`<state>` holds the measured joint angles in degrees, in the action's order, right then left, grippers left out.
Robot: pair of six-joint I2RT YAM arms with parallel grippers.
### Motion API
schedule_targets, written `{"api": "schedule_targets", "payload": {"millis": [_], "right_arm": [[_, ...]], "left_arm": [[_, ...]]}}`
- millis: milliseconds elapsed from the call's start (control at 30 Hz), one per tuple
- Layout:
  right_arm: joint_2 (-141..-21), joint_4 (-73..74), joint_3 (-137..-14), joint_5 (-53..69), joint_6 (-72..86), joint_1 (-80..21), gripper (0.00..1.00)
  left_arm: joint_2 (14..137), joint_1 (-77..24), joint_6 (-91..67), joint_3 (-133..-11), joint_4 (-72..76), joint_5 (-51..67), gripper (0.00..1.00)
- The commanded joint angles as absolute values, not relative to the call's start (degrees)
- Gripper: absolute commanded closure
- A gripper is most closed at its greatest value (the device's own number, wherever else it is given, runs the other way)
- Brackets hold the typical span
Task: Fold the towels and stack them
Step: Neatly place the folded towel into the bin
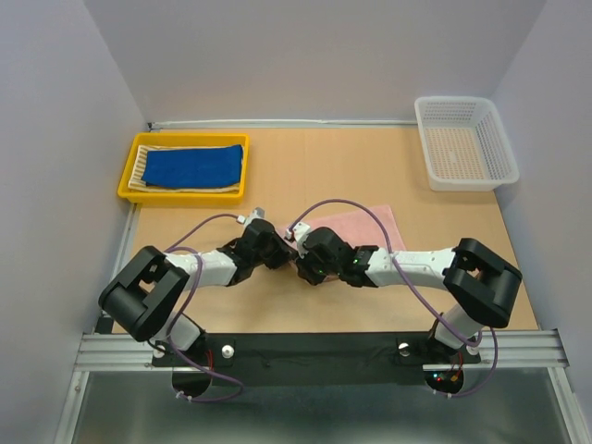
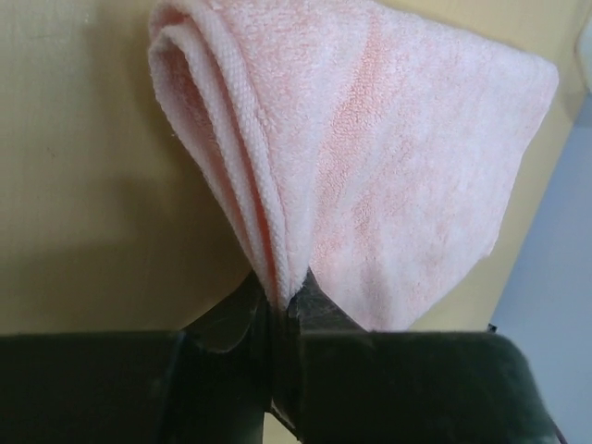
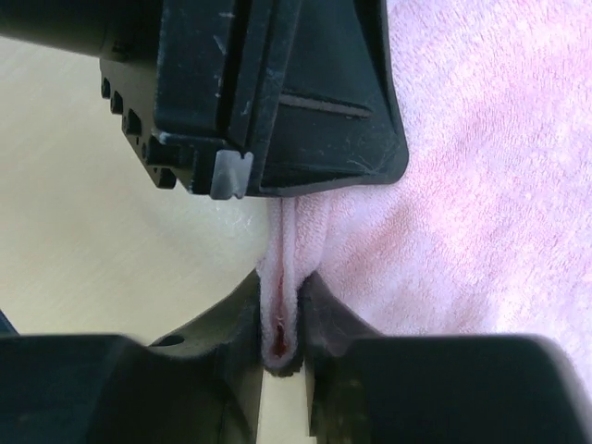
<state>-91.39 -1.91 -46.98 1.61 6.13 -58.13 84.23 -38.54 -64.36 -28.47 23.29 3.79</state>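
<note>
Now holding the pale pink terry cloth towel (image 2: 398, 157).
My left jaws and right jaws both pinch its edge.

Light wooden tabletop (image 1: 370, 166) boxed in by plain pale grey walls: back wall (image 1: 314, 55) at 12 o'clock, one side wall (image 1: 55, 139) at 9, the other side wall (image 1: 560, 83) at 3; soft even light; slotted aluminium rail (image 1: 527, 347) along the 6 o'clock edge, dull grey floor (image 1: 324, 421) below.
</note>
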Motion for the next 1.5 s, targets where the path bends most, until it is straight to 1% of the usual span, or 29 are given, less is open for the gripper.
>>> {"api": "schedule_targets", "payload": {"millis": [0, 67, 100, 133, 167, 233, 267, 333, 500, 633, 733, 767, 833, 867, 967, 1100, 1467], "right_arm": [[-88.9, -5.4, -46.2, 1.1, 7.3, -58.1, 0.66], [-87.4, -5.4, -45.7, -1.7, 7.8, -58.1, 0.46], [-86.3, -5.4, -45.2, -4.6, 8.2, -58.1, 0.32], [-85.6, -5.2, -44.8, -6.1, 8.3, -58.0, 0.26], [-84.9, -4.5, -44.7, -8.9, 9.0, -58.0, 0.17], [-82.4, -3.5, -43.9, -11.4, 9.7, -57.9, 0.07], [-81.5, -2.2, -43.7, -13.7, 10.2, -57.8, 0.00], [-78.2, -0.7, -42.7, -15.9, 10.7, -57.8, 0.00], [-70.5, 5.7, -40.7, -21.0, 13.8, -57.7, 0.00], [-64.6, 8.4, -38.3, -20.1, 16.2, -57.7, 0.00], [-61.1, 9.8, -36.3, -19.8, 17.3, -57.7, 0.00], [-60.3, 9.8, -35.8, -19.8, 17.3, -57.7, 0.00], [-58.9, 10.5, -34.7, -19.9, 17.4, -57.7, 0.00], [-58.7, 10.5, -34.5, -19.8, 17.4, -57.7, 0.00], [-59.0, 11.2, -34.0, -19.2, 18.1, -57.7, 0.00], [-61.1, 12.7, -35.3, -16.3, 19.0, -57.7, 0.00], [-69.3, 17.8, -42.8, -11.9, 17.4, -57.7, 0.00]], "left_arm": [[81.0, -38.8, -60.9, -29.8, 20.1, 1.4, 1.00], [80.1, -38.8, -59.0, -31.3, 18.1, 0.8, 1.00], [79.7, -38.8, -56.9, -31.7, 16.3, 0.4, 1.00], [79.4, -38.8, -55.7, -32.2, 15.3, -1.2, 1.00], [78.6, -38.7, -54.7, -33.4, 13.4, -2.7, 1.00], [78.1, -38.1, -50.1, -35.8, 11.6, -3.8, 1.00], [78.0, -37.4, -48.2, -36.9, 9.4, -4.7, 1.00], [78.5, -36.3, -42.5, -39.8, 6.4, -6.0, 1.00], [83.5, -29.8, -31.7, -54.2, -4.5, -7.0, 1.00], [88.2, -22.5, -24.1, -66.9, -8.8, -5.9, 1.00], [91.3, -19.3, -19.1, -73.7, -12.1, -5.8, 1.00], [93.9, -18.2, -18.0, -78.6, -13.3, -5.7, 1.00], [96.7, -15.6, -14.8, -83.6, -17.6, -6.7, 1.00], [99.1, -14.8, -13.8, -88.5, -19.1, -7.7, 1.00], [103.0, -12.0, -10.0, -96.6, -24.1, -10.1, 1.00], [105.6, -8.1, -6.7, -102.5, -27.8, -13.5, 1.00], [112.8, -2.1, 7.1, -118.4, -35.7, -18.4, 1.00]]}}
